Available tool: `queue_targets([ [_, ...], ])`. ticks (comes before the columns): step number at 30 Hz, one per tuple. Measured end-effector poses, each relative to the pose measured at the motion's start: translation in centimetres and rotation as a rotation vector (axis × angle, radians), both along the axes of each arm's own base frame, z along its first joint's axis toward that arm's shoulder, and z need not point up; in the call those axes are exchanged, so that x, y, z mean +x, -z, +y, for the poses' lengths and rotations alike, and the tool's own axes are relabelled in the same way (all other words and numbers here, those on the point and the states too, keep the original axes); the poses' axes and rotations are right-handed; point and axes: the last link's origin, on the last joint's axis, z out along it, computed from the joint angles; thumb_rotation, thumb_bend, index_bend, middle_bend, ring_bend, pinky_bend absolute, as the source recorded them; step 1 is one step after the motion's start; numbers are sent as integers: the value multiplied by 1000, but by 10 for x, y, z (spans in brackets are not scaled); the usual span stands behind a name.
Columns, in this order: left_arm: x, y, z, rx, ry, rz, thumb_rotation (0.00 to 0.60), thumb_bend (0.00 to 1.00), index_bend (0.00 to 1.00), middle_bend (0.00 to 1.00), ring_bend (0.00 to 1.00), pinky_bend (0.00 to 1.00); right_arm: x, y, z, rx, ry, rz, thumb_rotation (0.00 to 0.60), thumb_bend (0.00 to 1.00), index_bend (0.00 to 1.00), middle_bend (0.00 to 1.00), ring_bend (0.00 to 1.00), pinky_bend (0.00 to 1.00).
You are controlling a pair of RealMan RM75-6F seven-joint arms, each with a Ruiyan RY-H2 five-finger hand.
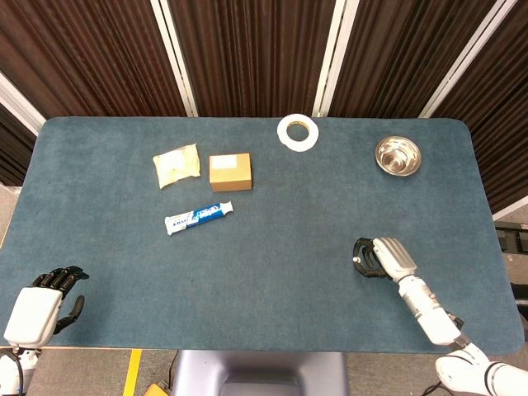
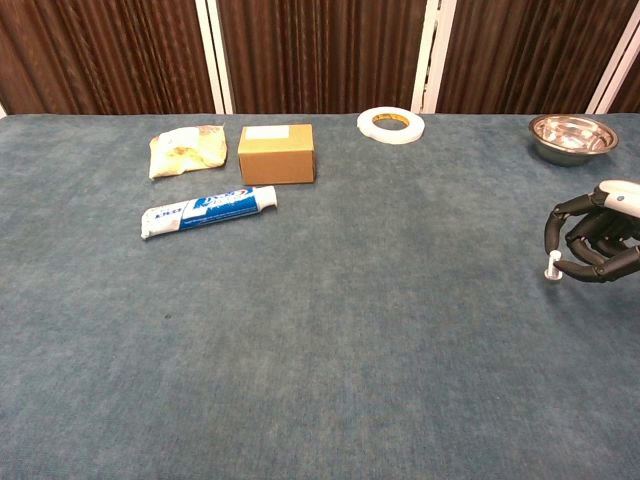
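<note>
My right hand point(image 1: 384, 258) hovers low over the blue-grey table point(image 1: 272, 280) at the front right. Its dark fingers are curled in around a small whitish peg-like object. The chest view shows the same hand point(image 2: 592, 240) at the right edge, knuckles up, with the small object point(image 2: 553, 263) pointing down at the cloth. The steel bowl point(image 1: 398, 155) is the nearest thing, well behind it. My left hand point(image 1: 37, 309) sits at the table's front left corner with its fingers apart and holds nothing; the chest view does not show it.
A toothpaste tube point(image 1: 198, 218) lies left of centre. Behind it stand a small cardboard box point(image 1: 230, 172) and a yellowish packet point(image 1: 176, 165). A white tape roll point(image 1: 298, 132) lies at the back edge. Dark curtains hang behind the table.
</note>
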Motion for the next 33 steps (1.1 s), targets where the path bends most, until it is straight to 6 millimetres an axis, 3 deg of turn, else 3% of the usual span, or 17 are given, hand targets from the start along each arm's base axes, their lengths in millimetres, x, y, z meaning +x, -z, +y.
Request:
queue_targets([
  [16,0,0,0,0,1,3,600,452,357,299,302,421,-7,4,-4,74,99,-197,600,494,768,904,1000,980],
  [33,1,0,0,2,2,5,600,451,357,302,302,421,-13,9,-4,111,90,-168,600,494,747,904,1000,981],
])
